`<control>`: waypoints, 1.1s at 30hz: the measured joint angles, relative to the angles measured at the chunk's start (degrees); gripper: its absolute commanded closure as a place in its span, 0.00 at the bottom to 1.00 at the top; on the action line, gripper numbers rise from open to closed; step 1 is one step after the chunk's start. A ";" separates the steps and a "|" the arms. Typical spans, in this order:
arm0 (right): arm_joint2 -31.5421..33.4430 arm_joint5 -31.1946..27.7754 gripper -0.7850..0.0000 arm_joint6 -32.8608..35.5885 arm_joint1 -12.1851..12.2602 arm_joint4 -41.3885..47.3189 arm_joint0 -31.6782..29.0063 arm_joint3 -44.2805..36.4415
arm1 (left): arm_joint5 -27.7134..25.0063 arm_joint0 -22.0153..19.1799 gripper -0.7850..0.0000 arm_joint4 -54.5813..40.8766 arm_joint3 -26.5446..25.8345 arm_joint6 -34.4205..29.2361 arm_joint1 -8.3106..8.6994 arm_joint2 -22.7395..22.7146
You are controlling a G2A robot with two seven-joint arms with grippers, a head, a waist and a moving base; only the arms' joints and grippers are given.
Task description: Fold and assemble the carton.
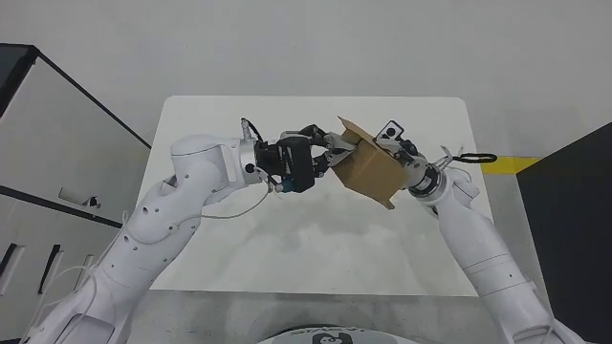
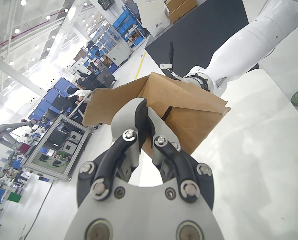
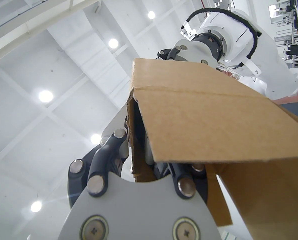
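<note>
The brown carton [image 1: 369, 168] hangs tilted above the white table [image 1: 306, 248], held between both arms. In the left wrist view my left gripper [image 2: 146, 116] is shut on an edge of the carton [image 2: 189, 111], beside a raised flap [image 2: 109, 106]. From the opposite side, my right gripper [image 3: 137, 148] is clamped shut on a side wall of the carton [image 3: 204, 126], with a folded panel lying over its fingers. Seen from above, the left gripper [image 1: 332, 149] and right gripper [image 1: 402, 149] stand at the carton's two ends.
A black cabinet [image 1: 33, 105] stands off the table's left side and a dark counter [image 1: 574, 220] off its right. A black cable loop [image 1: 475, 158] sticks out near the right wrist. Bare table lies in front of and behind the carton.
</note>
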 measured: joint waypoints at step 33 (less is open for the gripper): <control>-2.54 -3.54 1.00 3.48 -1.61 3.99 0.86 3.92 | -0.15 -0.43 1.00 -2.00 -3.12 -1.40 0.31 -1.40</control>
